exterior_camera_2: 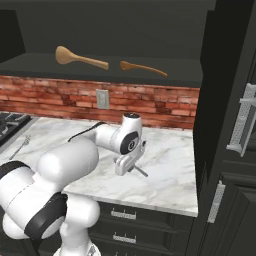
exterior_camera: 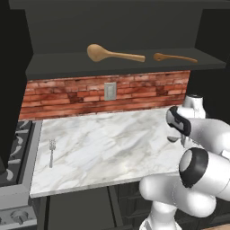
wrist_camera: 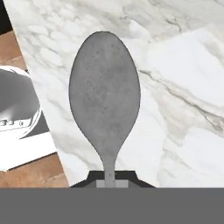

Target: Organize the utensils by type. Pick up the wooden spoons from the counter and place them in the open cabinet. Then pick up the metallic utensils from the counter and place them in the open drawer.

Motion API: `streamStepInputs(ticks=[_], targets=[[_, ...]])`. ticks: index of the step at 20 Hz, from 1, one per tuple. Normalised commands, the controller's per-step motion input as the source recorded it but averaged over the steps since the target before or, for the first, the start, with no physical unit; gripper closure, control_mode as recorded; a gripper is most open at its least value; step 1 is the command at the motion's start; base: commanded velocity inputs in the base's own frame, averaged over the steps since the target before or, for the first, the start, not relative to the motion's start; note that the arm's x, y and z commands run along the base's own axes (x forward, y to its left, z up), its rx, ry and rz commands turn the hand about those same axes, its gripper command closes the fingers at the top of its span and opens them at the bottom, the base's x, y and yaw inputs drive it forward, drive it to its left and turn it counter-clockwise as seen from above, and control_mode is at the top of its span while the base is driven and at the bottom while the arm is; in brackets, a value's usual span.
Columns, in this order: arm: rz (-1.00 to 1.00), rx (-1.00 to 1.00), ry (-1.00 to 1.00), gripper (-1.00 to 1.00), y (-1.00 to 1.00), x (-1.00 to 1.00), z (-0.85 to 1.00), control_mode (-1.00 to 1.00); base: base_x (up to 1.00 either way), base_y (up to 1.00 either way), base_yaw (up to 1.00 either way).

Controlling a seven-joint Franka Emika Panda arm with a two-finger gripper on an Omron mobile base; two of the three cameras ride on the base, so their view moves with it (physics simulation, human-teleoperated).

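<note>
Gripper [wrist_camera: 112, 180] clamped on metal spoon [wrist_camera: 105, 96] at its thin handle, bowl hanging just over the bench [wrist_camera: 183, 65]; light, stiff, slick steel, so I judge this narrow neck hold could swivel.

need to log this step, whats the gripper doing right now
gripper: shut on the metal spoon, gripping its handle, with the bowl out in front over the marble counter.
</note>
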Motion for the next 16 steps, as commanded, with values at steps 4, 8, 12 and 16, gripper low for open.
streamStepInputs(ticks=[4,8,12,16], targets=[[0.27,0.08,0.07,1.00,0.45,-0.09,0.31,-1.00,0.00,0.00,0.00],[0.14,0.06,0.00,1.00,0.40,-0.07,0.26,-1.00,0.00,0.00,0.00],[0.12,0.01,0.00,1.00,0.41,-0.04,0.15,-1.00,0.00,0.00,0.00],[0.13,0.00,0.00,1.00,0.40,-0.01,0.08,-1.00,0.00,0.00,0.00]])
